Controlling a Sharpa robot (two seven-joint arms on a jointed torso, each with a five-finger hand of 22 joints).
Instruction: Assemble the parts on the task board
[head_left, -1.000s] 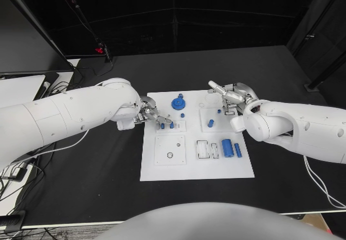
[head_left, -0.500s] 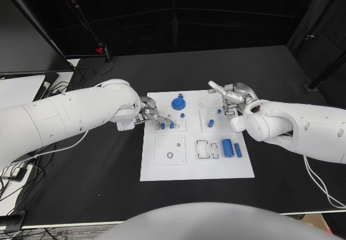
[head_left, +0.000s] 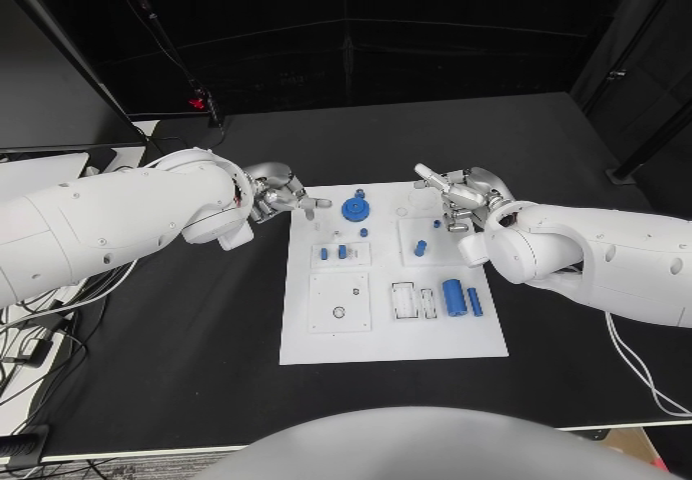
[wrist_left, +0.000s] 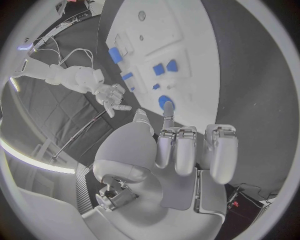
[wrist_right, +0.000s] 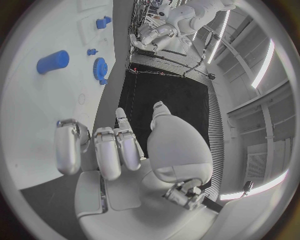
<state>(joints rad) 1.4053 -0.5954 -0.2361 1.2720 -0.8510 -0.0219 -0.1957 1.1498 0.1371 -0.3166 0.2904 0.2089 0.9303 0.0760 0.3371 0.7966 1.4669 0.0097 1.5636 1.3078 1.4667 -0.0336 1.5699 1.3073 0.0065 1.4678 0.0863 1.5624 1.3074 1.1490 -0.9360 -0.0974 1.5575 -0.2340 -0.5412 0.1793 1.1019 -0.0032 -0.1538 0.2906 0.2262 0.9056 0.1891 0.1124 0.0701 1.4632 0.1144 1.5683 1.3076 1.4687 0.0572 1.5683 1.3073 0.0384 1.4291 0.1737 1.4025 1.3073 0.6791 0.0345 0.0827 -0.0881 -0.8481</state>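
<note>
You are working over the task board (head_left: 392, 345), the white plate that serves here as the reference landmark; nothing is being carried, so judge the step as selection of the next part. The left hand (head_left: 277, 194) hovers just off the board's far left corner, fingers apart and empty; the right hand (head_left: 459, 196) hovers over the board's far right edge, fingers spread, likewise empty. On the board, the blue gear (head_left: 355, 209) stands near the far edge at centre; the large blue cylinder (head_left: 454, 293) lies loose near the right edge beside a smaller blue cylinder (head_left: 476, 300); two small blue pegs (head_left: 333, 252) stand left of centre, and one blue peg (head_left: 420, 247) right of centre. Your next move probably calls for lowering a hand onto a loose part, most likely the large cylinder; expect it to roll if nudged. Nothing blocks either hand's descent; the small neighbouring cylinder crowds the large one, so close the fingers from above.
</note>
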